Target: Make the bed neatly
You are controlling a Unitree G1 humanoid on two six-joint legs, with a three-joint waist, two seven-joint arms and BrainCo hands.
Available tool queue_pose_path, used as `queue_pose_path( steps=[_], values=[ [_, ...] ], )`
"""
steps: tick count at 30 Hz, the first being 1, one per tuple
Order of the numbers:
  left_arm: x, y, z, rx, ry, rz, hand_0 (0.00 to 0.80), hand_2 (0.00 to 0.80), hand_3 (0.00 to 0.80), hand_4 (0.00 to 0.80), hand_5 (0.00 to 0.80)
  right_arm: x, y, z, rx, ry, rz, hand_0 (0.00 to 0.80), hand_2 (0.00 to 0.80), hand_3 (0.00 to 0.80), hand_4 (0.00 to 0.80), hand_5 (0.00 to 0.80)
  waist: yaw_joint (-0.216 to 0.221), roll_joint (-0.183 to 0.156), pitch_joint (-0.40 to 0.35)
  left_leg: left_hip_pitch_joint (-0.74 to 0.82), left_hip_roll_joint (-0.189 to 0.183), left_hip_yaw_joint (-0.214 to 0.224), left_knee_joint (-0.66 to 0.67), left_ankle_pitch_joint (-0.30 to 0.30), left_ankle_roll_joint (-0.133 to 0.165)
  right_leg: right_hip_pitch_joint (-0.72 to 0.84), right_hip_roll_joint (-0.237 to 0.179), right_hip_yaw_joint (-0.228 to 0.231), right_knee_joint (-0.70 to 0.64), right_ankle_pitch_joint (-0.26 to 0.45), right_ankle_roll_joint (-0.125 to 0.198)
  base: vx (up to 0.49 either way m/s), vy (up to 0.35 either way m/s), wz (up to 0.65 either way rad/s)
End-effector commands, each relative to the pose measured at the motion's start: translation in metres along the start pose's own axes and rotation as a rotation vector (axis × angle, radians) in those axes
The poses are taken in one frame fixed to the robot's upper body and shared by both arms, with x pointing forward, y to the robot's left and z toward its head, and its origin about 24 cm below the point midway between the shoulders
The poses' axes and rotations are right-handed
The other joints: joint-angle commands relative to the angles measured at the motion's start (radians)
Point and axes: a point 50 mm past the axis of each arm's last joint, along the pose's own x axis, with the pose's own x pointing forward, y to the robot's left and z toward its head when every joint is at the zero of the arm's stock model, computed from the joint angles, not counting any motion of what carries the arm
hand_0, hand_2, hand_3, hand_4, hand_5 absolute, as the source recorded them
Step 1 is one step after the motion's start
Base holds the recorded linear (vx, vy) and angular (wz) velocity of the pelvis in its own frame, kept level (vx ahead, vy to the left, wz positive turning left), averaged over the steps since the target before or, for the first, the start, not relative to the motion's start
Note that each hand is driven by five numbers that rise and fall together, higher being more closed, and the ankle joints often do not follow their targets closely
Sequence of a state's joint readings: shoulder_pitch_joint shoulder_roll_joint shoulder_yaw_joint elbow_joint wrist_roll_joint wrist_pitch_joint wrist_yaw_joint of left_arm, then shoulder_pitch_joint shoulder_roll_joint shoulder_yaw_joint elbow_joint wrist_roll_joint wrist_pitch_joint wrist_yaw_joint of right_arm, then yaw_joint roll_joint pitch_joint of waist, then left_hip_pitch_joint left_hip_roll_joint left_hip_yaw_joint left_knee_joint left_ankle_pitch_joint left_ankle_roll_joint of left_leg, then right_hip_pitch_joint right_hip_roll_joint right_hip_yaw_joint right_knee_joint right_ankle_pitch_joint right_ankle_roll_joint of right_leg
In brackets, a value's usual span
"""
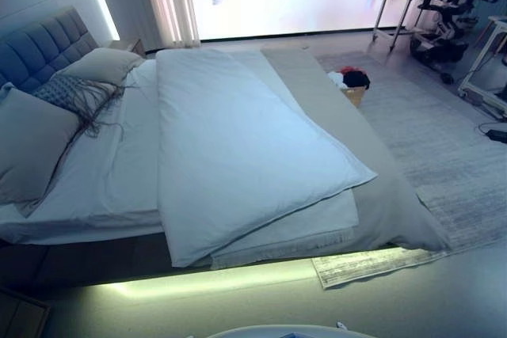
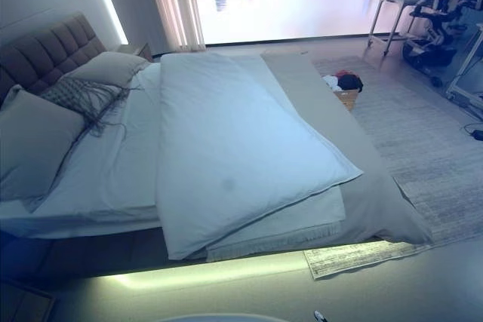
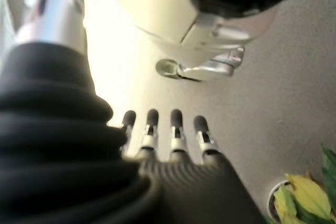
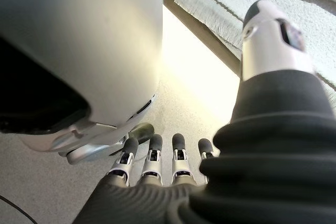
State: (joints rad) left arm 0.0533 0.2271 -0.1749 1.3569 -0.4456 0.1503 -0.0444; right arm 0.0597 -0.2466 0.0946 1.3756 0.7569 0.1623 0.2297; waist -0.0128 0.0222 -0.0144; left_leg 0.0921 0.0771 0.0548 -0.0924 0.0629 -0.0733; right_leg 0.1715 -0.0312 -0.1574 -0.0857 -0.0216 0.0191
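The bed [image 1: 380,203] fills the middle of the frame, its white duvet [image 1: 238,148] folded over and lying slantwise across the mattress, one corner hanging past the near edge. Grey pillows [image 1: 32,140] sit at the left by the headboard [image 1: 40,49]. A basket [image 1: 352,89] stands on the rug [image 1: 444,156], upper right. Left hand [image 3: 173,145] and right hand [image 4: 152,166] hang low over the floor, fingers straight, apart, holding nothing.
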Motion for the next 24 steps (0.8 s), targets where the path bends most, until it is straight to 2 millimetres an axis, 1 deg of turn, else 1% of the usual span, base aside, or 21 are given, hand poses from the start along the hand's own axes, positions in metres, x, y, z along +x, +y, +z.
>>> queue_pose_path(
  steps=[1,3,5,6,7,8,9,10,11,12,13,14,15,16,17,18,19,21,22,24],
  values=[
    [-0.001,-0.007,0.028,0.006,-0.054,0.011,0.0,0.0,0.0,0.0,0.0,0.006,0.033,0.02,-0.034,-0.033,0.053,0.0,0.0,0.0,0.0,0.0,-0.004,-0.033,0.043,0.051,-0.007,0.046,0.005,-0.069,0.035,-0.041,-0.009,0.034,0.004,0.035,0.031,0.043,-0.137,-0.04],
    [-0.001,-0.009,0.028,0.025,-0.058,0.008,0.0,0.0,0.0,0.0,0.0,0.006,0.033,0.021,-0.062,-0.04,0.043,0.0,0.0,0.0,0.0,0.0,-0.006,-0.034,0.044,0.056,0.0,0.042,0.014,-0.069,0.032,-0.037,0.001,0.042,0.006,0.031,0.023,0.062,-0.15,-0.05],
    [-0.001,-0.011,0.027,0.04,-0.061,0.01,0.0,0.0,0.0,0.0,0.0,0.006,0.033,0.022,-0.095,-0.041,0.028,0.0,0.0,0.0,0.0,0.0,-0.009,-0.043,0.047,0.048,0.012,0.042,0.071,-0.08,0.025,-0.039,0.009,0.053,0.015,0.026,0.011,0.07,-0.162,-0.03],
    [-0.001,-0.012,0.027,0.04,-0.062,0.014,0.0,0.0,0.0,0.0,0.0,0.006,0.034,0.024,-0.105,-0.043,0.023,0.0,0.0,0.0,0.0,0.0,-0.011,-0.052,0.051,0.03,0.017,0.049,0.13,-0.092,0.023,-0.045,0.007,0.057,0.023,0.028,0.005,0.048,-0.164,-0.03],
    [-0.001,-0.012,0.027,0.04,-0.066,0.017,0.0,0.0,0.0,0.0,0.0,0.006,0.036,0.026,-0.116,-0.045,0.033,0.0,0.0,0.0,0.0,0.0,-0.006,-0.065,0.064,-0.019,0.014,0.05,0.237,-0.084,0.022,-0.049,0.001,0.057,0.032,0.035,-0.004,0.025,-0.16,-0.06],
    [-0.001,-0.013,0.028,0.037,-0.072,0.015,0.0,0.0,0.0,0.0,0.0,0.006,0.038,0.028,-0.131,-0.042,0.041,0.0,0.0,0.0,0.0,0.0,-0.002,-0.073,0.075,-0.076,0.006,0.039,0.334,-0.069,0.023,-0.054,-0.002,0.054,0.037,0.039,-0.012,0.012,-0.145,-0.05],
    [-0.001,-0.014,0.03,0.03,-0.078,0.011,0.0,0.0,0.0,0.0,0.0,0.006,0.039,0.031,-0.15,-0.043,0.042,0.0,0.0,0.0,0.0,0.0,0.007,-0.076,0.092,-0.146,0.0,0.02,0.416,-0.033,0.021,-0.053,-0.002,0.057,0.045,0.039,-0.022,0.013,-0.076,-0.08],
    [-0.001,-0.016,0.03,0.027,-0.077,0.007,0.0,0.0,0.0,0.0,0.0,0.005,0.039,0.033,-0.166,-0.044,0.041,0.0,0.0,0.0,0.0,0.0,0.017,-0.071,0.111,-0.208,-0.011,0.001,0.449,0.009,0.016,-0.048,0.002,0.067,0.054,0.037,-0.026,0.055,-0.011,-0.17],
    [-0.001,-0.016,0.028,0.025,-0.067,0.004,0.0,0.0,0.0,0.0,0.0,0.005,0.038,0.035,-0.175,-0.042,0.042,0.0,0.0,0.0,0.0,0.0,0.023,-0.06,0.124,-0.238,-0.016,-0.002,0.42,0.042,0.005,-0.039,0.009,0.077,0.06,0.03,-0.025,0.134,0.067,-0.32],
    [0.0,-0.016,0.025,0.021,-0.054,0.004,0.0,0.0,0.0,0.0,0.0,0.004,0.036,0.035,-0.183,-0.037,0.039,0.0,0.0,0.0,0.0,0.0,0.027,-0.048,0.133,-0.242,-0.013,0.005,0.362,0.07,-0.005,-0.029,0.017,0.085,0.062,0.02,-0.022,0.215,0.114,-0.36],
    [0.0,-0.015,0.02,0.022,-0.041,0.004,0.0,0.0,0.0,0.0,0.0,0.004,0.034,0.036,-0.188,-0.033,0.038,0.0,0.0,0.0,0.0,0.0,0.031,-0.036,0.138,-0.241,-0.005,0.017,0.29,0.09,-0.011,-0.019,0.026,0.087,0.059,0.01,-0.02,0.267,0.135,-0.25],
    [0.0,-0.015,0.017,0.024,-0.03,0.004,0.0,0.0,0.0,0.0,0.0,0.003,0.033,0.035,-0.187,-0.032,0.039,0.0,0.0,0.0,0.0,0.0,0.037,-0.024,0.143,-0.242,0.003,0.021,0.207,0.126,-0.02,-0.006,0.035,0.087,0.056,0.001,-0.021,0.272,0.118,-0.12],
    [0.001,-0.015,0.014,0.027,-0.024,0.005,0.0,0.0,0.0,0.0,0.0,0.003,0.031,0.034,-0.184,-0.03,0.038,0.0,0.0,0.0,0.0,0.0,0.044,-0.015,0.149,-0.251,0.004,0.012,0.139,0.168,-0.028,0.009,0.043,0.092,0.052,-0.007,-0.022,0.283,0.111,-0.05],
    [0.001,-0.015,0.01,0.031,-0.017,0.004,0.0,0.0,0.0,0.0,0.0,0.003,0.029,0.033,-0.189,-0.028,0.034,0.0,0.0,0.0,0.0,0.0,0.055,-0.011,0.153,-0.269,0.002,-0.001,0.074,0.193,-0.033,0.025,0.048,0.102,0.049,-0.015,-0.023,0.271,0.108,-0.03],
    [0.001,-0.015,0.007,0.034,-0.014,0.003,0.0,0.0,0.0,0.0,0.0,0.003,0.027,0.033,-0.192,-0.029,0.029,0.0,0.0,0.0,0.0,0.0,0.065,-0.008,0.155,-0.284,-0.002,-0.014,0.036,0.203,-0.035,0.039,0.05,0.108,0.051,-0.026,-0.024,0.244,0.109,-0.04],
    [0.001,-0.016,0.006,0.036,-0.013,0.001,0.0,0.0,0.0,0.0,0.0,0.003,0.026,0.032,-0.19,-0.034,0.027,0.0,0.0,0.0,0.0,0.0,0.071,-0.007,0.157,-0.294,-0.005,-0.025,0.03,0.205,-0.035,0.049,0.049,0.111,0.051,-0.035,-0.025,0.209,0.129,-0.05],
    [0.001,-0.017,0.004,0.035,-0.014,-0.001,0.0,0.0,0.0,0.0,0.0,0.003,0.027,0.032,-0.183,-0.042,0.028,0.0,0.0,0.0,0.0,0.0,0.074,-0.009,0.157,-0.288,-0.005,-0.017,0.029,0.181,-0.03,0.055,0.04,0.11,0.05,-0.042,-0.023,0.192,0.152,-0.13],
    [0.001,-0.017,0.005,0.029,-0.02,0.001,0.0,0.0,0.0,0.0,0.0,0.003,0.027,0.032,-0.171,-0.045,0.036,0.0,0.0,0.0,0.0,0.0,0.073,-0.008,0.152,-0.261,0.0,0.003,0.034,0.162,-0.023,0.067,0.02,0.093,0.053,-0.048,-0.014,0.222,0.186,-0.28],
    [0.001,-0.016,0.005,0.026,-0.025,0.008,0.0,0.0,0.0,0.0,0.0,0.003,0.027,0.031,-0.163,-0.047,0.04,0.0,0.0,0.0,0.0,0.0,0.076,-0.008,0.145,-0.238,-0.002,0.006,0.041,0.14,-0.017,0.085,-0.001,0.08,0.057,-0.056,-0.003,0.253,0.181,-0.25],
    [0.001,-0.012,0.006,0.035,-0.029,0.021,0.0,0.0,0.0,0.0,0.0,0.004,0.027,0.027,-0.16,-0.043,0.047,0.0,0.0,0.0,0.0,0.0,0.082,-0.011,0.129,-0.21,-0.005,0.012,0.04,0.104,-0.005,0.109,-0.027,0.061,0.055,-0.065,0.008,0.302,0.2,-0.17]
  ],
)
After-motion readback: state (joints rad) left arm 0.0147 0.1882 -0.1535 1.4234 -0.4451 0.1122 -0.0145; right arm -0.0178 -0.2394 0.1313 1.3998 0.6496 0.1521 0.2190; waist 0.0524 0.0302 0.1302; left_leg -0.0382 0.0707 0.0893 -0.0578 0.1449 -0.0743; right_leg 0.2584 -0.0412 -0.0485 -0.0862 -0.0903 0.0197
